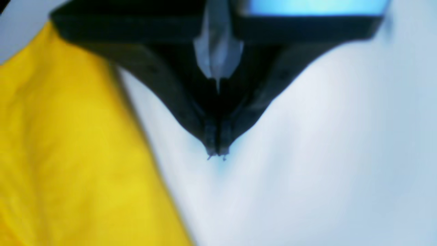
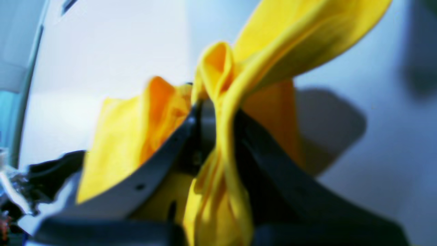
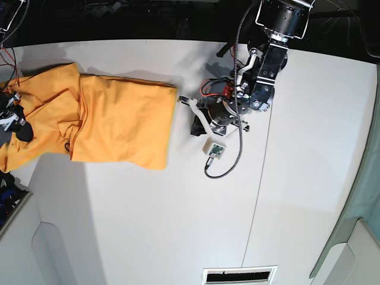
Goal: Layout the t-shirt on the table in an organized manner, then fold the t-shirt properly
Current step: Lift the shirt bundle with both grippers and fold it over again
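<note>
Lying across the 10 o'clock part of the table (image 3: 178, 225), the shirt (image 3: 119, 124) is seen from the base view as a loosely spread orange-yellow panel, its plain side up. Its straight edge faces 3 o'clock and its bunched, wrinkled end runs off toward 9 o'clock at the table's edge. A thin dark seam is seen on the white tabletop, running from 12 toward 6 o'clock to the right of centre.

At the 9 o'clock edge of the base view, the right claw (image 3: 10, 116) is partly seen among the bunched cloth. In the right wrist view the right claw (image 2: 218, 112) is shown clamped on a twisted fold of the shirt (image 2: 222, 164), with fabric pinched between the two dark fingers (image 2: 273, 177). More cloth lies beyond the finger at 9 o'clock and a flap is lifted toward 1 o'clock.

The left claw (image 3: 196, 122) is seen just beyond the shirt's straight edge, at its 3 o'clock side, over bare table. In the left wrist view the left claw (image 1: 216, 153) is shown closed, tips together, with nothing held between them. The shirt (image 1: 68, 147) is seen at 9 o'clock of it, apart from the tips, and white table (image 1: 324, 153) fills the rest.
</note>
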{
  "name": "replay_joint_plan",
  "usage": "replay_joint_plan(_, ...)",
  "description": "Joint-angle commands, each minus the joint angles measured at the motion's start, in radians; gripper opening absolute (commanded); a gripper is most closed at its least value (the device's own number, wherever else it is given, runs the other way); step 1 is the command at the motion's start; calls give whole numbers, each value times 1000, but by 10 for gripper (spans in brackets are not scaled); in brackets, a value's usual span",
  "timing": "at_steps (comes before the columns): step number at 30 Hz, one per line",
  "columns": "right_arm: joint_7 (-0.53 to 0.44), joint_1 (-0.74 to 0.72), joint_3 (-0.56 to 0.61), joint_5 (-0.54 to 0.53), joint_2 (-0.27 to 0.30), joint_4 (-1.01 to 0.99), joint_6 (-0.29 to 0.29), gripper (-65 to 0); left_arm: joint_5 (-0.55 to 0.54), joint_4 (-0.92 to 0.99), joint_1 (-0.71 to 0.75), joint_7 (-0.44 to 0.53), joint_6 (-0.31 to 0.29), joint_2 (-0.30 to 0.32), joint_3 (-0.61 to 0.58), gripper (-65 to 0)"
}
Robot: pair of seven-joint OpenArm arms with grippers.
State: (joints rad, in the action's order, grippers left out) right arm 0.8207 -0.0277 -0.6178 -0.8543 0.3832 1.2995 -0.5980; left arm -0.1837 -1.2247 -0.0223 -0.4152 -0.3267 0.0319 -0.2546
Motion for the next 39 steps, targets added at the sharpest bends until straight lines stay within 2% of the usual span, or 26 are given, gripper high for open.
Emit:
replay_joint_plan(1, -10, -13, 5, -27, -15, 54, -8, -650, 8, 16, -5, -14, 1, -10, -12, -650)
replay_joint_plan(5, -9, -13, 88, 11, -139, 203, -6, -650, 8, 74, -5, -14, 2, -53, -40, -650)
replay_joint_plan(9, -29, -10, 279, 105, -251, 264, 6, -650, 8, 79, -6, -15, 2, -68, -42, -650)
replay_joint_plan(12, -69, -11, 428, 224, -311, 249, 11, -650, 8, 79, -5, -19, 1, -68, -42, -650)
replay_joint_plan(13, -92, -11, 474, 264, -325, 245, 11, -619, 8, 79, -5, -23, 2, -68, -42, -650)
replay_joint_plan(15, -119, -11, 556, 325, -346, 245, 11, -401, 8, 79, -6, -22, 2, -68, -41, -650)
replay_joint_plan(16, -122, -11, 589, 335, -349, 245, 11, -316, 8, 79, -8, -23, 2, -67, -38, -650)
replay_joint_plan(17, -122, -11, 616, 335, -350, 245, 11, -269, 8, 79, -8, -23, 3, -67, -37, -650)
replay_joint_plan(18, -122, -11, 637, 335, -350, 246, 11, -262, 8, 79, -8, -23, 14, -63, -38, -650)
replay_joint_plan(22, -122, -11, 665, 320, -351, 261, 11, -262, 8, 79, -8, -26, 62, -47, -28, -650)
replay_joint_plan(29, -122, -17, 620, 325, -350, 386, 11, -262, -5, 40, -8, -52, 60, 7, 104, -650)
replay_joint_plan(32, -130, -44, 560, 341, -350, 399, 16, -264, -22, -53, -7, -112, 27, 30, 166, -650)
replay_joint_plan(35, -151, -78, 480, 369, -347, 398, 30, -266, -60, -179, -2, -158, 16, 64, 169, -650)
replay_joint_plan(36, -158, -89, 457, 382, -344, 398, 35, -297, -74, -221, 0, -174, 16, 71, 165, -650)
replay_joint_plan(37, -159, -100, 435, 395, -336, 397, 39, -356, -90, -261, 4, -192, 15, 76, 159, -650)
replay_joint_plan(39, -165, -122, 406, 429, -319, 388, 45, -547, -117, -327, 12, -227, -5, 77, 135, -650)
